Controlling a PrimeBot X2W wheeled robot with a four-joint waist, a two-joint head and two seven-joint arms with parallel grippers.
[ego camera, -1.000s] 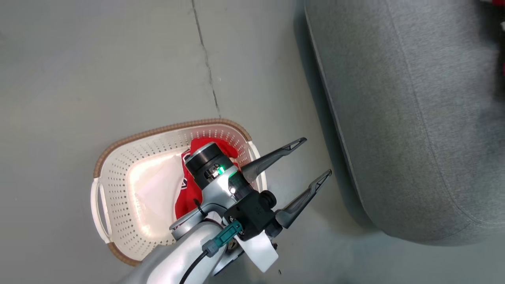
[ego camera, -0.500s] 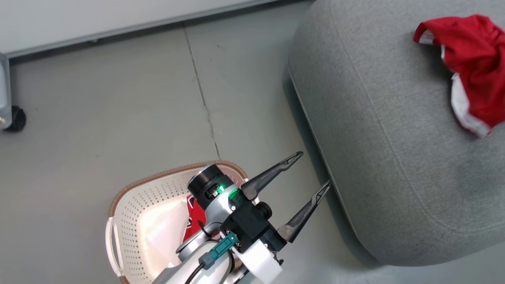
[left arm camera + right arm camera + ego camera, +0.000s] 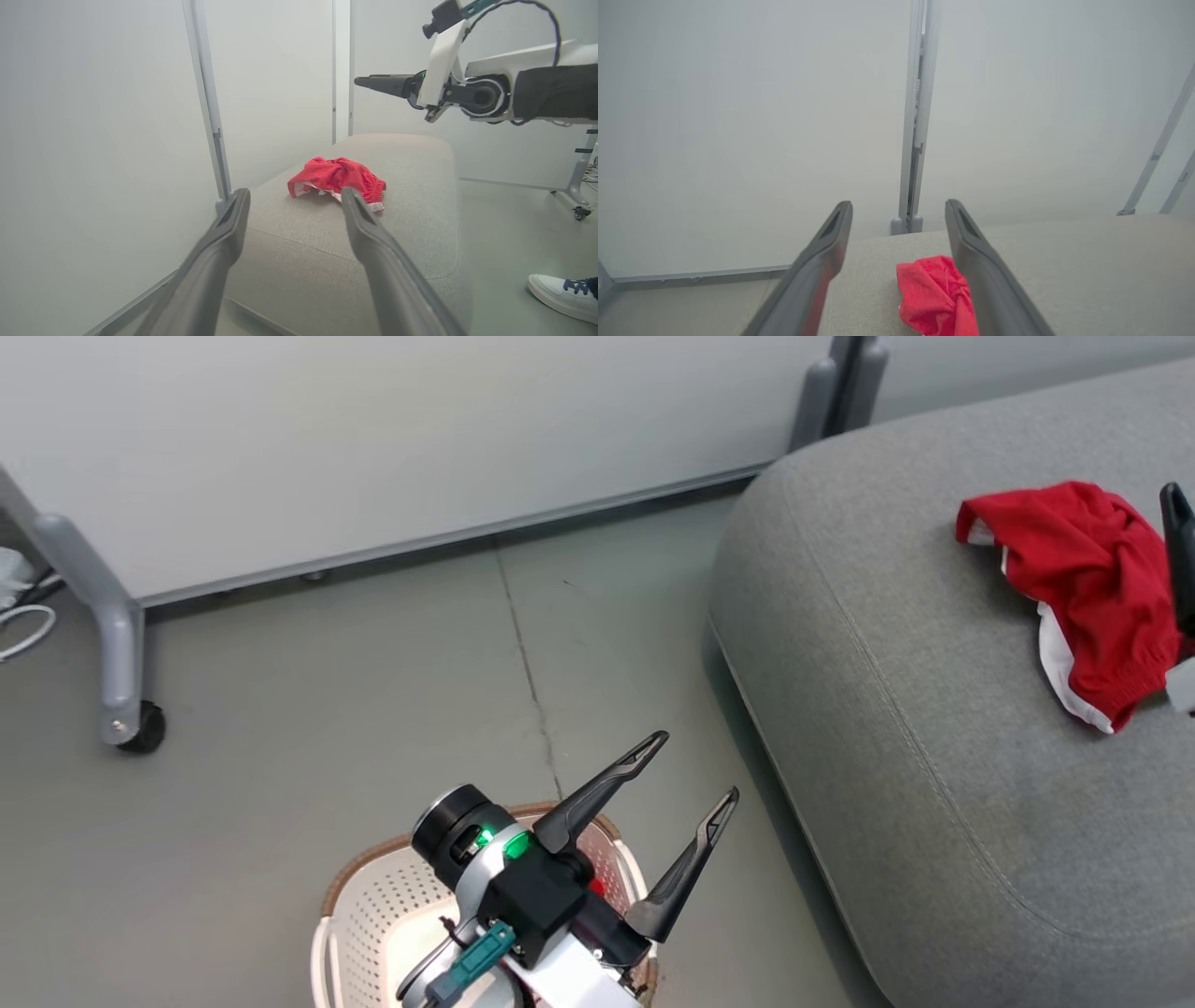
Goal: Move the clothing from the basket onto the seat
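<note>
A red garment with white trim and a gathered waistband (image 3: 1074, 569) lies crumpled on the grey seat (image 3: 887, 728); it also appears in the left wrist view (image 3: 338, 179) and the right wrist view (image 3: 936, 294). The cream basket (image 3: 373, 919) sits on the floor at the bottom edge, mostly hidden by my left arm, with a sliver of red clothing (image 3: 596, 887) showing inside. My left gripper (image 3: 695, 765) hangs open and empty above the basket's right end, pointing toward the seat. My right gripper (image 3: 899, 204) is open and empty over the seat, well above the garment.
A pale wheeled partition panel (image 3: 420, 448) stands behind the floor gap, with a caster (image 3: 140, 728) at the left. A person's white shoe (image 3: 560, 291) rests on the floor beyond the seat. Grey floor (image 3: 327, 691) lies between basket, panel and seat.
The head camera has swung up: basket slid to the bottom edge, panel and garment on the seat came into view. Left gripper stays open; a right finger now shows at the right edge.
</note>
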